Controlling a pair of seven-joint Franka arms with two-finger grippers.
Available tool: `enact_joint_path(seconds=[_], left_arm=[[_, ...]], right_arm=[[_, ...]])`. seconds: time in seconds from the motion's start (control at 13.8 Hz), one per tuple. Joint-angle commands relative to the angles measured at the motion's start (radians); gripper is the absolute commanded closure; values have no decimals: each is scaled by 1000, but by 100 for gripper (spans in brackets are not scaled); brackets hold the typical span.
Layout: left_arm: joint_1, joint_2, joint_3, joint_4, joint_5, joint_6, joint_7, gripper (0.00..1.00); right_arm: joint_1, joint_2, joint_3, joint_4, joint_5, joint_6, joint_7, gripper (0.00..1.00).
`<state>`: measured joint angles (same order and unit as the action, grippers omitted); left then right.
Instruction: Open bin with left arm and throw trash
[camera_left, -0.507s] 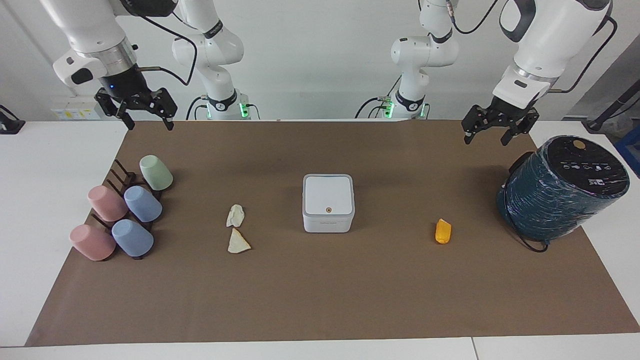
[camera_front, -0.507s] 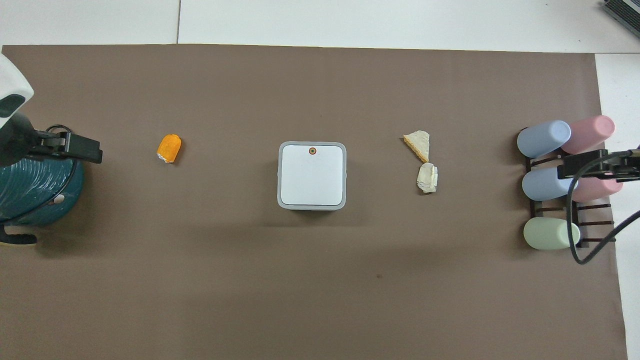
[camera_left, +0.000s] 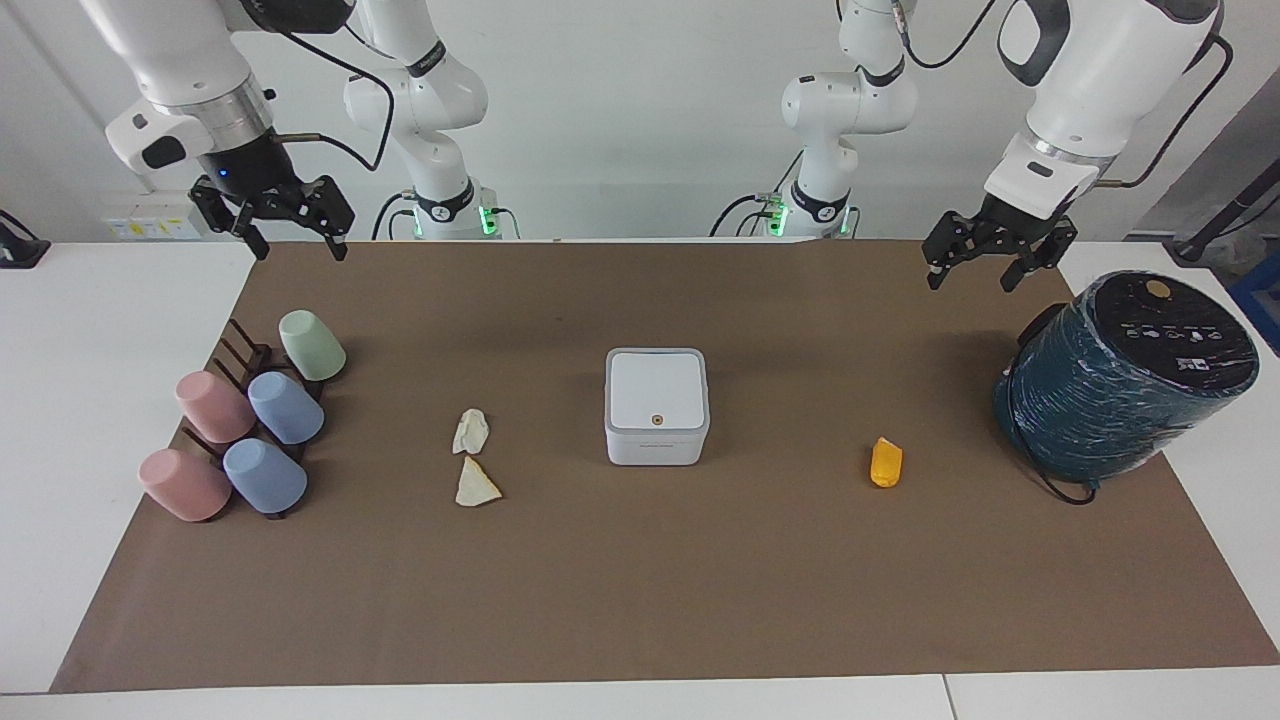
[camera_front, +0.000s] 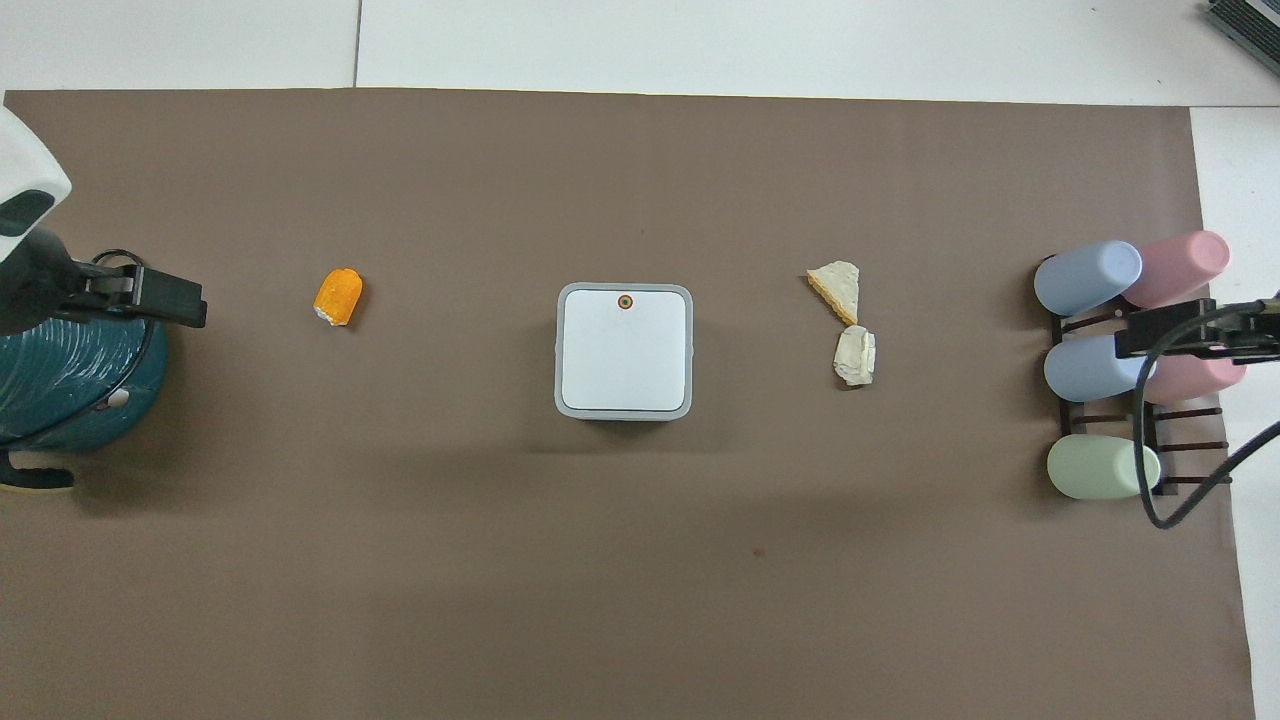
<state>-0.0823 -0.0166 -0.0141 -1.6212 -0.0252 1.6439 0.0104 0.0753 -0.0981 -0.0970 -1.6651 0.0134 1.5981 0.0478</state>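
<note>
The white bin (camera_left: 656, 405) stands shut in the middle of the brown mat, its grey-rimmed lid bearing an orange dot; it also shows in the overhead view (camera_front: 625, 350). The white paper wad (camera_left: 471, 431) (camera_front: 856, 356) and the cream triangle (camera_left: 476, 484) (camera_front: 836, 288) lie beside it toward the right arm's end. The orange lump (camera_left: 886, 462) (camera_front: 338, 296) lies toward the left arm's end. My left gripper (camera_left: 972, 280) (camera_front: 150, 295) hangs open and empty, raised beside the teal cylinder. My right gripper (camera_left: 298, 248) (camera_front: 1170, 335) hangs open and empty above the cup rack.
A large dark teal cylinder (camera_left: 1120, 385) (camera_front: 70, 390) with a black top and a cable stands at the left arm's end. A dark rack with pink, blue and green cups (camera_left: 245, 420) (camera_front: 1110, 370) stands at the right arm's end. The brown mat (camera_left: 640, 600) covers the white table.
</note>
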Motion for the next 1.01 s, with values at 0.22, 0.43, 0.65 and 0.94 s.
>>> enact_joint_path(seconds=[0.22,0.43,0.65,0.94], left_arm=[[12,-36,-7,-46,13,24,13,0],[12,-36,-7,-49,13,24,14,0],[12,-36,-7,-49,13,27,14,0],[12,-39,-7,-54,13,36,16,0]], right_arm=[[-3,-26,0,-30,16,16,-20,0],[-2,-28,5,-30,-7,12,-8,0],[0,-26,6,-39,-30,54,36,0],[20,-22,11,-39,-78,57,43,0]])
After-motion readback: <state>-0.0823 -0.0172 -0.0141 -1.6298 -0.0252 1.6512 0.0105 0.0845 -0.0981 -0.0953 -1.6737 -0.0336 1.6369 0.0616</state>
